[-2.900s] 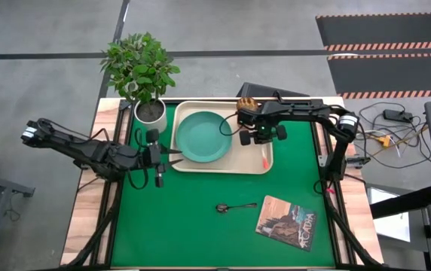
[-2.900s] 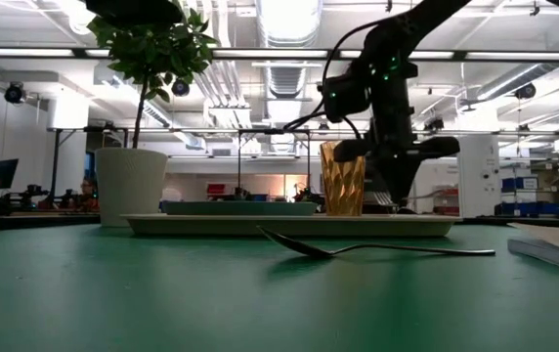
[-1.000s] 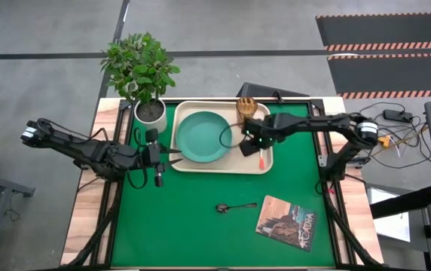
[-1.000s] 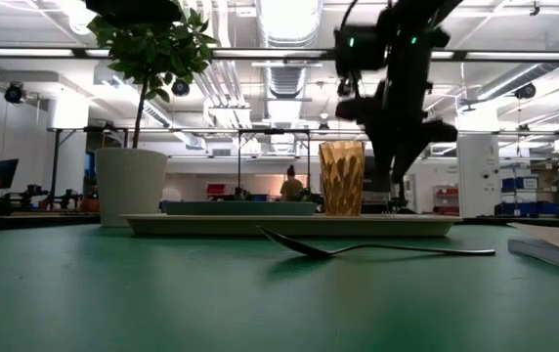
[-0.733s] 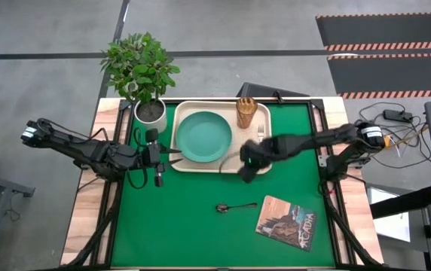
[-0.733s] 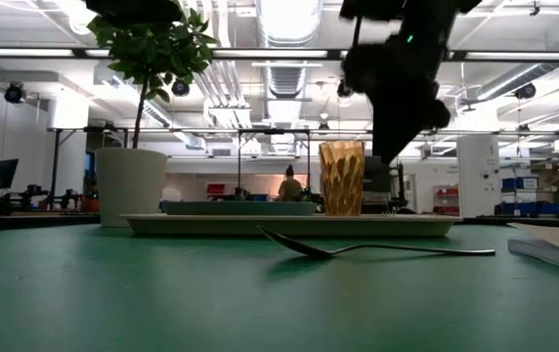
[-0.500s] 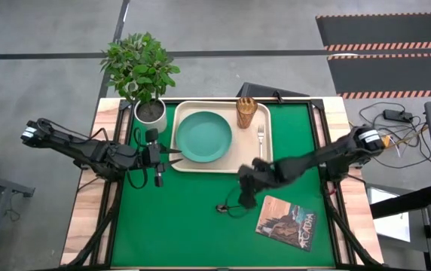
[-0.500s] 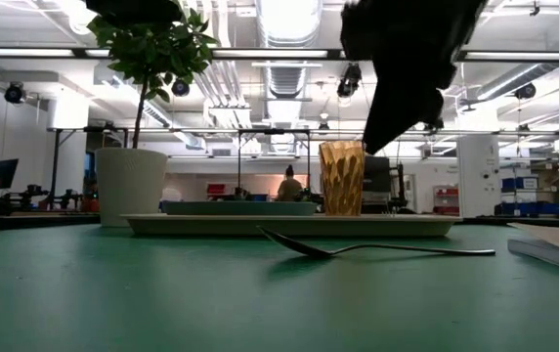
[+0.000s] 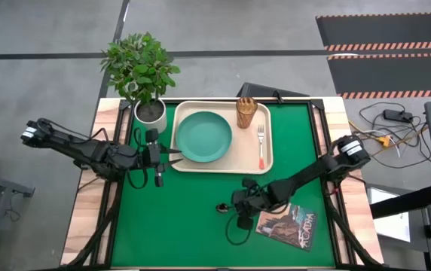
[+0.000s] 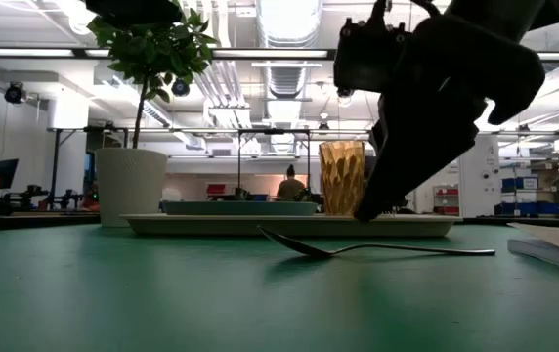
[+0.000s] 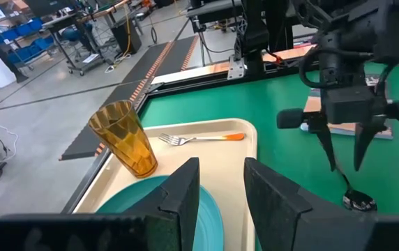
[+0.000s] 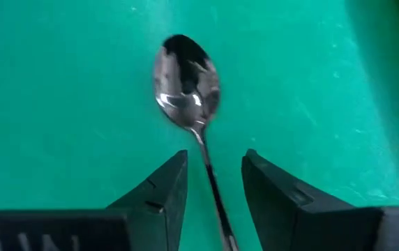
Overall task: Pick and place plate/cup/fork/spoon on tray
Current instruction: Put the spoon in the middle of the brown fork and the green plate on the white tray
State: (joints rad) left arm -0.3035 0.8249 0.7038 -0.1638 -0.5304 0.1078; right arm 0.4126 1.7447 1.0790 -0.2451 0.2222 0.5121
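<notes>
The dark metal spoon (image 9: 222, 208) lies on the green table, its bowl (image 12: 185, 78) toward the table's left. My right gripper (image 12: 215, 159) hangs open just above it, one finger on either side of the handle (image 12: 212, 183) and touching nothing; the low view shows its fingertips (image 10: 367, 210) clear of the spoon (image 10: 377, 248). The cream tray (image 9: 223, 167) holds the teal plate (image 9: 204, 136), the amber cup (image 9: 246, 111) and the orange-handled fork (image 9: 261, 147). My left gripper (image 9: 174, 155) waits open at the tray's left edge.
A brown-covered book (image 9: 287, 226) lies just right of the spoon, close to my right gripper. A potted plant (image 9: 144, 71) in a white pot stands at the far left corner, beside the tray. Bare green table stretches along the near edge and left of the spoon.
My right gripper has left the right part of the tray beside the fork, swung toward the table's near edge and come down over the spoon. The fork stays lying on the tray. The spoon has not moved.
</notes>
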